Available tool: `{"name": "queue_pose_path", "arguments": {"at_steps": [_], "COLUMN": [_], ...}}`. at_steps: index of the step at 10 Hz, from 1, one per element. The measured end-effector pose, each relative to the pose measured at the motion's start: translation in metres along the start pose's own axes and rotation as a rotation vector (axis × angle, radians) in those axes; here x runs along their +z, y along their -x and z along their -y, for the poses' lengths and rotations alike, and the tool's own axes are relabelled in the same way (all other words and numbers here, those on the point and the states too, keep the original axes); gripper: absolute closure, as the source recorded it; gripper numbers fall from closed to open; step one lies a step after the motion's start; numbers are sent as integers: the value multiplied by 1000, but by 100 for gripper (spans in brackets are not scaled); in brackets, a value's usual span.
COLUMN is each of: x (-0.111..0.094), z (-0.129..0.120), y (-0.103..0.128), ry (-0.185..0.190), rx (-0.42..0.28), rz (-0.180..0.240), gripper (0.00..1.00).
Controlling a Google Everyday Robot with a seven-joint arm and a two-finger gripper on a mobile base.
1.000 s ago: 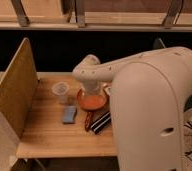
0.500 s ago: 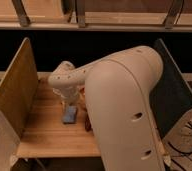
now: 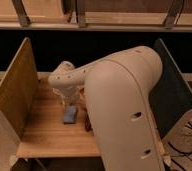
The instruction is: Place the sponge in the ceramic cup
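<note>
Sponge (image 3: 70, 114), a small flat blue-grey pad, lies on the wooden desk (image 3: 44, 135) near its middle, so it is not yet in the pale ceramic cup, which is hidden behind the white robot arm (image 3: 124, 100). The gripper (image 3: 72, 101) hangs just above the sponge with its jaws apart, so grasping, lifting and placing look to remain.

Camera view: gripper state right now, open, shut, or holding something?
Gripper: open, holding nothing; it hangs just above the sponge, which lies flat on the table.

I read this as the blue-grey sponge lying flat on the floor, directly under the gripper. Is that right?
Not the floor. The camera view shows the blue-grey sponge lying flat on the wooden table, directly under the gripper, which hangs just above it at the end of the arm.
</note>
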Motion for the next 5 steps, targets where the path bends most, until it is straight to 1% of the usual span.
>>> {"name": "queue_pose_path", "arguments": {"at_steps": [1, 2, 3, 4, 5], "x": [8, 17, 22, 27, 30], "z": [-10, -26, -38, -46, -48], "y": [2, 1, 2, 5, 5], "ry": [27, 51, 64, 71, 70], "rx": [-8, -26, -34, -28, -19], "rz": [-10, -32, -41, -45, -47], "gripper": [36, 36, 36, 36, 36]}}
